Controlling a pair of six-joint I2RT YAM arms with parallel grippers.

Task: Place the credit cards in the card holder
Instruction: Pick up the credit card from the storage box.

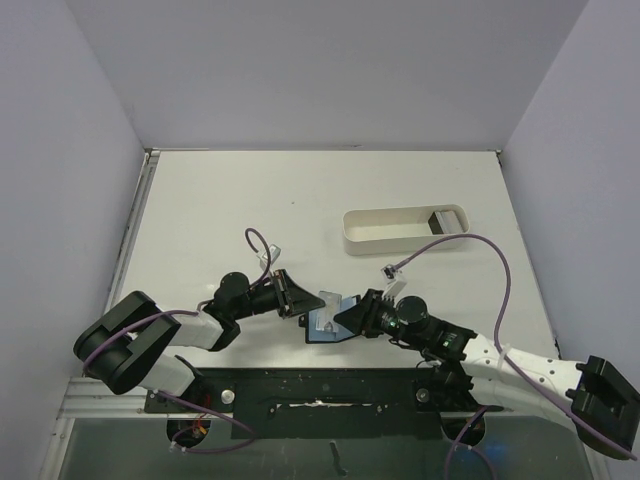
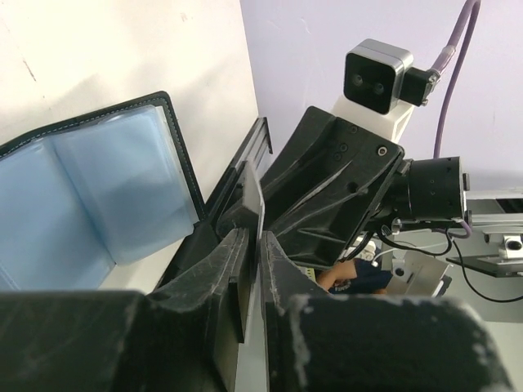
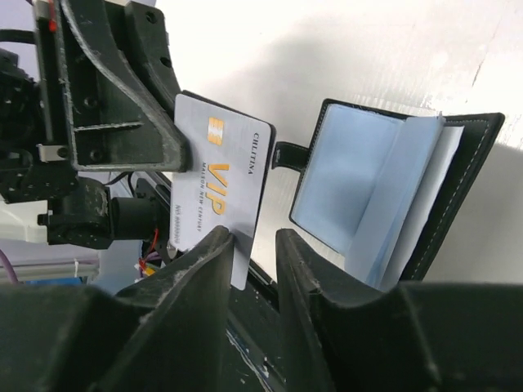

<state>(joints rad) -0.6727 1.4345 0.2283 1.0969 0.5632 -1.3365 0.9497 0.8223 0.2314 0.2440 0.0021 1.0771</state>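
Observation:
The black card holder lies open on the table between my two grippers, its bluish pockets facing up. It also shows in the left wrist view and the right wrist view. My left gripper is shut on a pale grey credit card with gold "VIP" lettering. The card is seen edge-on between the left fingers, just beside the holder. My right gripper is open. The card's lower corner sits in its gap against one finger.
A long white oval tray stands at the back right with a dark item in its right end. A black strip runs along the table's near edge by the arm bases. White walls close in the table on three sides.

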